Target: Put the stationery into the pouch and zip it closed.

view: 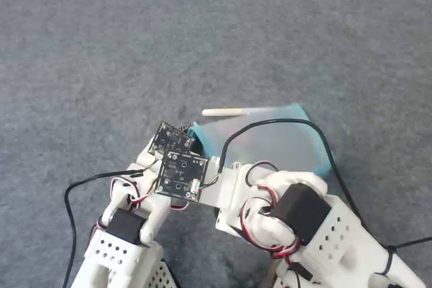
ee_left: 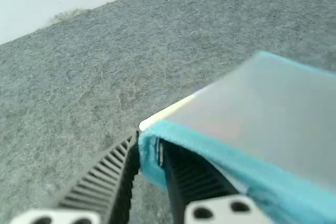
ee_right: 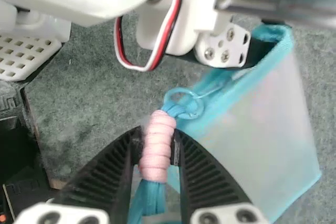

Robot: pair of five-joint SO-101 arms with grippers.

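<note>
Left gripper [ee_left: 151, 163] pinches the pouch [ee_left: 262, 108] corner, right gripper [ee_right: 156, 153] the pink pull [ee_right: 156, 145]. From above, a pale stick [view: 226, 111] lies at its far edge, open carpet [view: 101, 52] beyond.

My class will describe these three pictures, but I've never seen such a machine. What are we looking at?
Two small robot arms, a left arm and a right arm, each end in a pincer called a gripper. The high view looks down from a fixed camera; the two wrist views come from a camera on each wrist. On grey felt lies a see-through pouch with a turquoise edge; a pale stick, perhaps a pencil, pokes out at its far side. The left gripper pinches the pouch's corner. The right gripper is closed on the pink zip pull.
</note>
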